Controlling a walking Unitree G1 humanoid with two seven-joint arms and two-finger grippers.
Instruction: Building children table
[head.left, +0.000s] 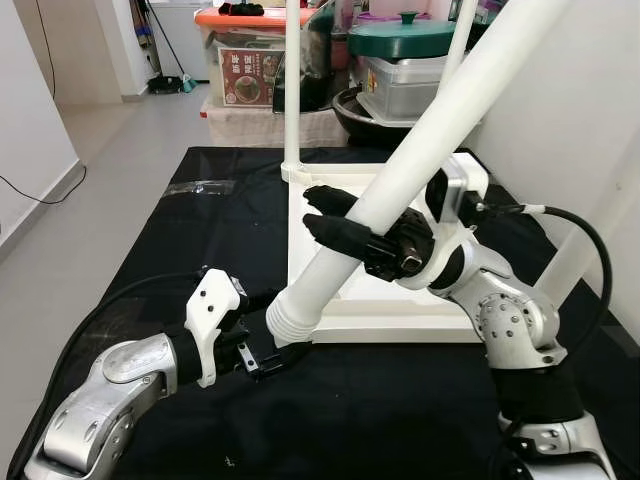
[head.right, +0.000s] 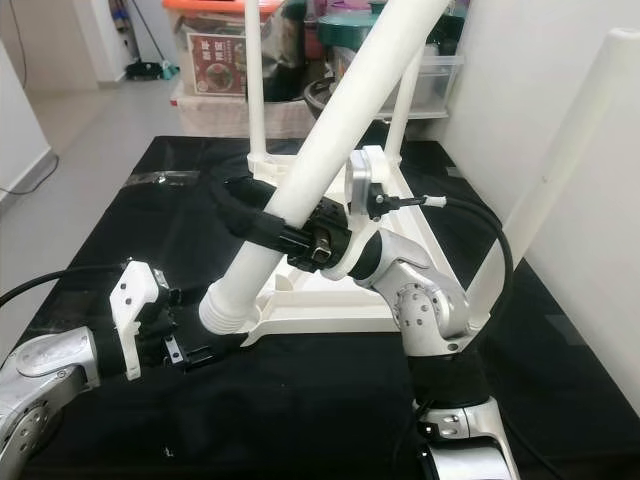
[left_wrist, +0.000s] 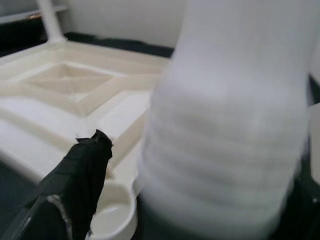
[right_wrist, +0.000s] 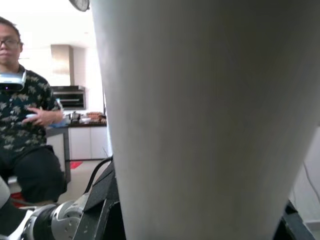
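On the black mat (head.left: 150, 250), right gripper (head.left: 340, 222) clamps the table leg (head.left: 420, 150).

A black cloth (head.left: 150, 260) is covering the table, with a scrap of clear plastic wrap (head.left: 200, 187) lying crumpled on it. Behind it, a clear storage bin with an orange lid (head.left: 245, 50) is standing beside a dark pot (head.left: 365, 115) and a teal-lidded pot (head.left: 400, 38). A person in a patterned shirt (right_wrist: 22, 120) is sitting near a kitchen cabinet (right_wrist: 87, 142).
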